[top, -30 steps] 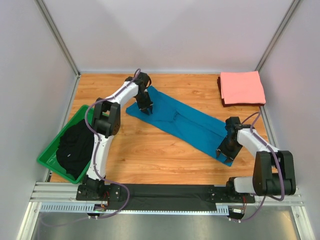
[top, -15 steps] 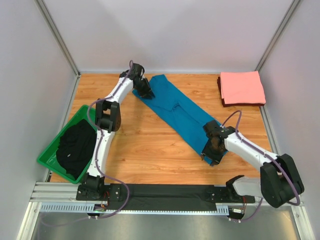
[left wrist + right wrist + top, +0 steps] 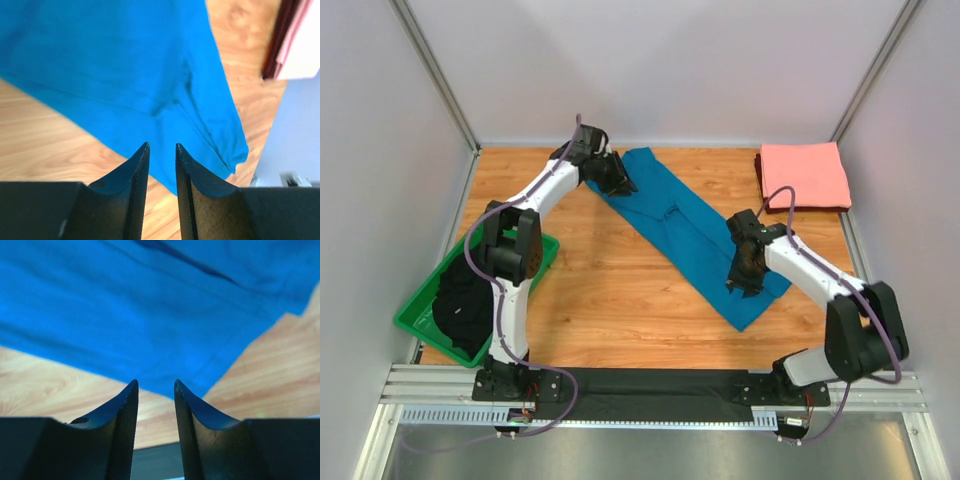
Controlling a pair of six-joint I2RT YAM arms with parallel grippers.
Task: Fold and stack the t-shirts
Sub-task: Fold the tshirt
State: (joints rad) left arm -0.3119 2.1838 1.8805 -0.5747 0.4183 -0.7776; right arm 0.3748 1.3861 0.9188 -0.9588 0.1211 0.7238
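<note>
The teal-blue t-shirt (image 3: pixel 685 225) lies as a long folded strip, running diagonally from the back left toward the front right of the table. My left gripper (image 3: pixel 620 185) hovers at its far left end. In the left wrist view the gripper (image 3: pixel 161 145) is open over the teal cloth (image 3: pixel 125 65), with nothing between the fingers. My right gripper (image 3: pixel 738 283) is at the strip's near end. In the right wrist view it (image 3: pixel 155 381) is open and empty, with teal cloth (image 3: pixel 150 305) just beyond. The salmon-pink t-shirt (image 3: pixel 805 175) sits folded at the back right corner.
A green tray (image 3: pixel 415 320) holding dark clothing (image 3: pixel 470 295) rests at the table's left edge. The pink shirt's edge (image 3: pixel 300 45) shows at the upper right of the left wrist view. White walls and metal posts close in the back and sides.
The teal strip has swung to a steeper diagonal. The left gripper moved toward the back of the table. The right gripper moved left and then farther in, its jaws a little narrower.
</note>
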